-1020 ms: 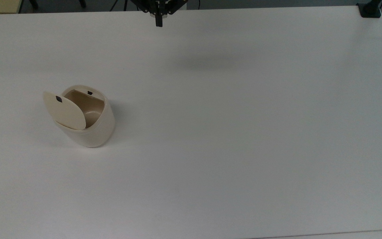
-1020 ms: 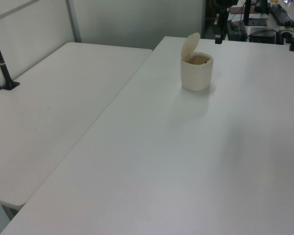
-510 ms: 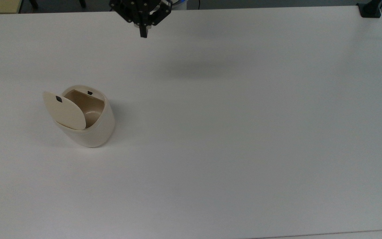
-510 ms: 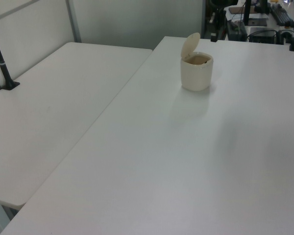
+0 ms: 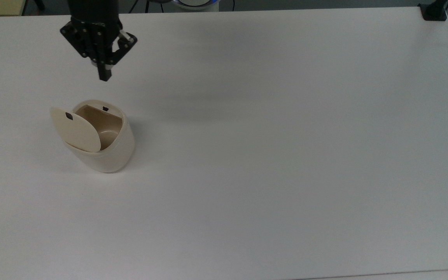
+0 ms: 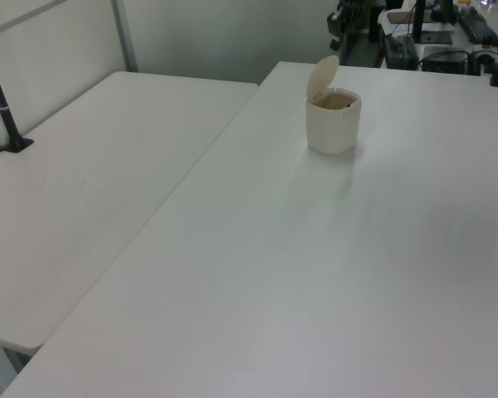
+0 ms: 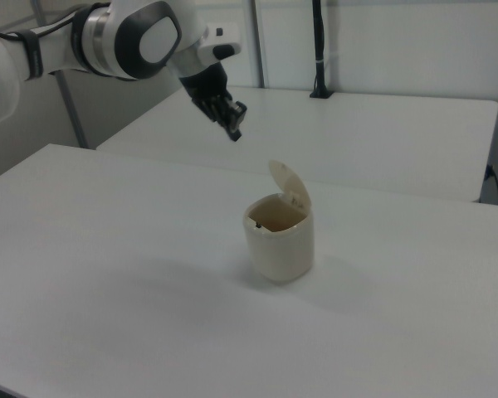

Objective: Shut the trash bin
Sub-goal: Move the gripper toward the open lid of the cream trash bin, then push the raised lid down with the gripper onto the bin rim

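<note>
Gripper (image 5: 104,76) fingers pressed together, holding nothing, hanging in the air; trash bin (image 5: 109,153) stands below it and nearer the top view's bottom edge, well apart, lid (image 5: 75,130) raised

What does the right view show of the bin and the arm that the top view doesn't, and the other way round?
The right view shows the arm's white links and how high the gripper hangs above the bin's raised lid. The top view looks down into the tan interior and shows the black tab on the lid's underside. Both show the trash bin open on the white table, untouched, with the gripper shut.
</note>
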Controlling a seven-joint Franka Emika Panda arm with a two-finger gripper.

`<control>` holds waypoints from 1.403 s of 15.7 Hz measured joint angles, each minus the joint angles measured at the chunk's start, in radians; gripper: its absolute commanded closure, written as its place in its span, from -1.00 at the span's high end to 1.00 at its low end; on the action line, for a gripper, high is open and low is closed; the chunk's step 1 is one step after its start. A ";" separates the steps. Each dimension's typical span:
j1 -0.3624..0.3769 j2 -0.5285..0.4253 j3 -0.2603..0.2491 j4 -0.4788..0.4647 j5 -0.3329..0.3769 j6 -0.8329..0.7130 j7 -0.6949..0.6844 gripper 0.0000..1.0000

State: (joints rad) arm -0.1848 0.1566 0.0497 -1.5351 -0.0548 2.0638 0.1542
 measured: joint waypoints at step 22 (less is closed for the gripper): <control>-0.044 0.135 -0.043 0.005 -0.130 0.179 0.229 -1.00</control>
State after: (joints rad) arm -0.2290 0.2917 0.0067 -1.5300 -0.1846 2.2426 0.3835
